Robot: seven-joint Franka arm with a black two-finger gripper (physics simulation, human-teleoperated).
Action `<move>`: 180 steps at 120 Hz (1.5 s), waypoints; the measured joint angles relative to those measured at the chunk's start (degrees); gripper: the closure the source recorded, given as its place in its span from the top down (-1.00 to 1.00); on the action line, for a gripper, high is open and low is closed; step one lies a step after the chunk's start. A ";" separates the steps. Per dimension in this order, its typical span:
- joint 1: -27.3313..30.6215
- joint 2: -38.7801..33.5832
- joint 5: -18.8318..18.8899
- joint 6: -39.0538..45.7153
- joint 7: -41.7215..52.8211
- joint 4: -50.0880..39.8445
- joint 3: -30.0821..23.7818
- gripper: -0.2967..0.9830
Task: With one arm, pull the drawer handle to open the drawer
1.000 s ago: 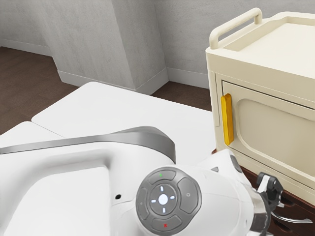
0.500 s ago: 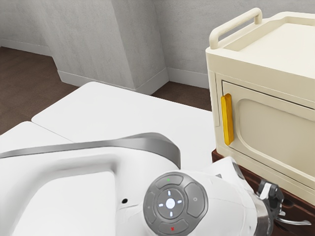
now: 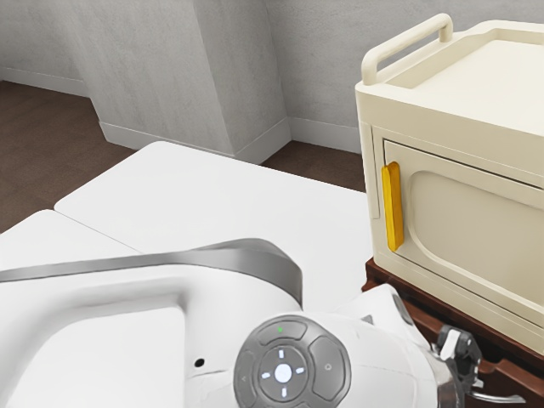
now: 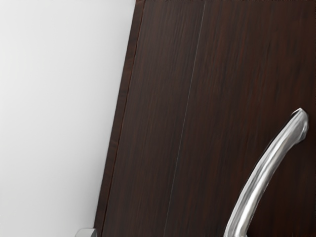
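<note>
Gripper (image 3: pixel 469 376) sits beside the handle (image 3: pixel 501 399), which runs toward the exterior view's right; wide or narrow, I cannot tell. From the wrist view, the handle curves away from beneath it along the drawer (image 4: pixel 237 98); pull square off that face.

Plain room, perhaps home or office, hard to tell: grey wall (image 3: pixel 314 59), pale skirting (image 3: pixel 323 136), brown floor (image 3: pixel 42 132)

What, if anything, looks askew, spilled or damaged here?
Nothing stands out. The cream cabinet stands upright on the dark wood unit, its door looks flush, and the curved metal handle looks intact. No spill is visible.
</note>
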 joint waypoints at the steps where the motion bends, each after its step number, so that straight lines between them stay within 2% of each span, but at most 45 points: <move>1: -0.04 -0.05 0.00 -0.09 -0.05 -0.02 0.00 -0.10; 49: -2.07 -2.78 -3.10 -6.11 -1.81 -0.72 -0.08 -0.10; 104: -3.95 -7.64 -10.16 -14.27 -2.54 -2.07 -0.28 -0.10; 180: -4.28 -11.41 -14.59 -19.89 -2.61 -3.15 -1.96 -0.08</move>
